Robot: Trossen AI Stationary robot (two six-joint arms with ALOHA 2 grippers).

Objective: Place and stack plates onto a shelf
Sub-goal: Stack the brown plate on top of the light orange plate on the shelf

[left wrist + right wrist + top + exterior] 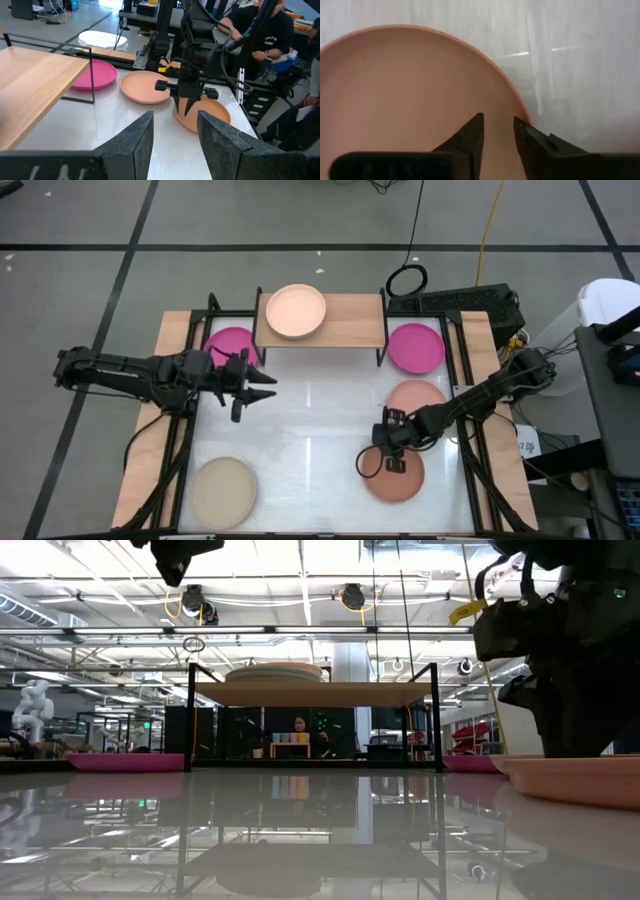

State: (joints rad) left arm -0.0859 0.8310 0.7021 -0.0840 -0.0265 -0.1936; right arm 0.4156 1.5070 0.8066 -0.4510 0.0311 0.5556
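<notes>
Overhead, one camera looks straight down on the whole table (320, 420). A second sits at tabletop level, facing the far shelf (315, 693) and the room beyond. Wrist cameras look past their own fingers; the left's shares the shelf with both.

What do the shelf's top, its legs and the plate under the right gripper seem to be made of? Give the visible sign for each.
Shelf top: probably wood or wood laminate; light tan with faint grain lines.
Shelf legs: likely black-painted metal; thin, straight, dark rods.
Peach-orange plate under the right gripper: possibly matte plastic or similar; an even, dull surface without glare. The exact material cannot be settled.
</notes>
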